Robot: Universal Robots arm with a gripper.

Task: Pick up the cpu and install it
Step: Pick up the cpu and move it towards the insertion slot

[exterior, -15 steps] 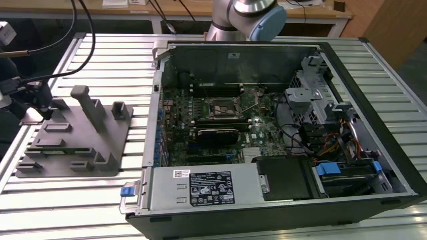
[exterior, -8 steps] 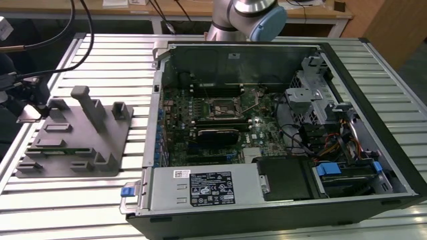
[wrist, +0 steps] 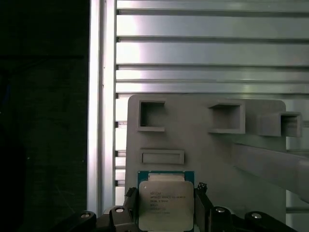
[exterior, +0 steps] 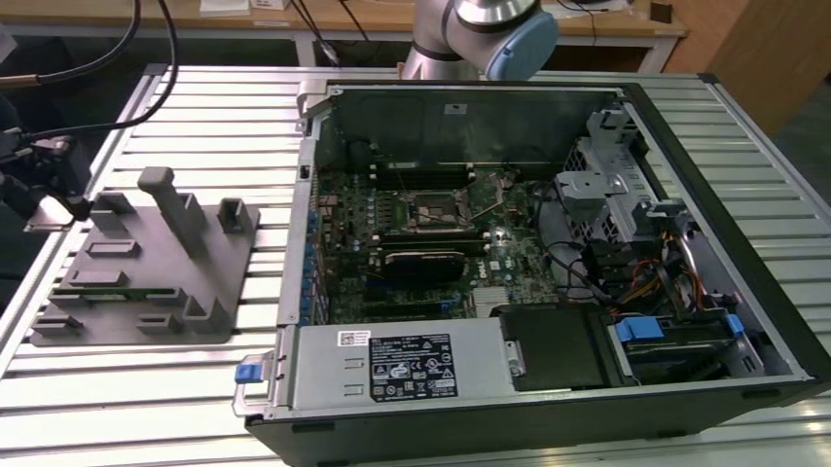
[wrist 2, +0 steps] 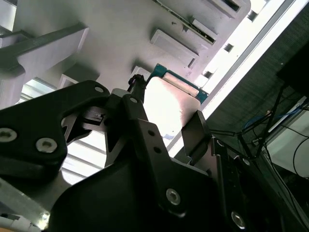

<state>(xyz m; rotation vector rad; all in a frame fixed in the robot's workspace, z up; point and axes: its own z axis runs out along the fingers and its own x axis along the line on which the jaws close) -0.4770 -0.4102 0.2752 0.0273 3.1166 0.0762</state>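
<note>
Both fingers [wrist: 203,207] of gripper [wrist: 165,195] clamp cpu [wrist: 166,208] by opposite edges, over grey fixture plate [wrist: 207,145]. I judge pick-up in hand: want grip centred, chip level, travel straight off plate, no dragging across it.

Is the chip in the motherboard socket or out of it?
Out: the gripper holds the chip at the grey fixture plate, outside the computer case.

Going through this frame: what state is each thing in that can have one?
cpu: gripped by two opposite sides, at the fixture plate's end.
gripper: jaws shut on the cpu.
computer case: lying on its side, open on top, inside exposed.
fixture plate: lying flat, pegs upright.
</note>
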